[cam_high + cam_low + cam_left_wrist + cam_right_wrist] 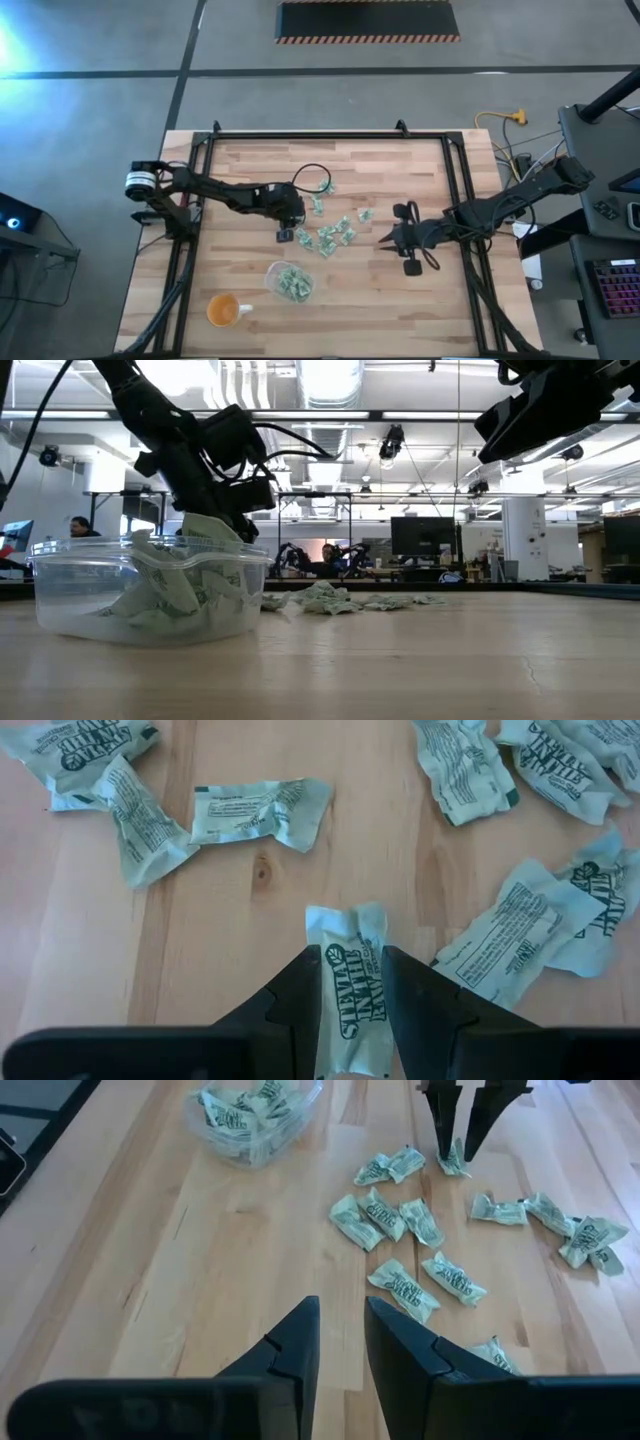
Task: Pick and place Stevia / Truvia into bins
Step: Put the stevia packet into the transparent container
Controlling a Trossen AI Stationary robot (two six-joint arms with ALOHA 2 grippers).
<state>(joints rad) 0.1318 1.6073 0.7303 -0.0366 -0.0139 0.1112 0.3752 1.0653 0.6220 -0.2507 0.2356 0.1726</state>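
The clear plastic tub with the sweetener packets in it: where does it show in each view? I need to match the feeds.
High view: the clear plastic tub sits low centre, right of the small orange cup.
Low view: tub fills the left foreground.
Left wrist view: not in it.
Right wrist view: tub at the top, left of centre.
Shared landmark: the scatter of pale green packets on the wooden table, beside the tub.

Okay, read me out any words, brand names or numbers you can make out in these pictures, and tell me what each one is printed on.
"STEVIA IN THE RAW": on the packet lying between the left gripper fingers.
Other loose packets on the table: dark print, with the same name readable on some.
Packets in the clear tub: print unreadable.
Right gripper: no markings, nothing between its fingers.
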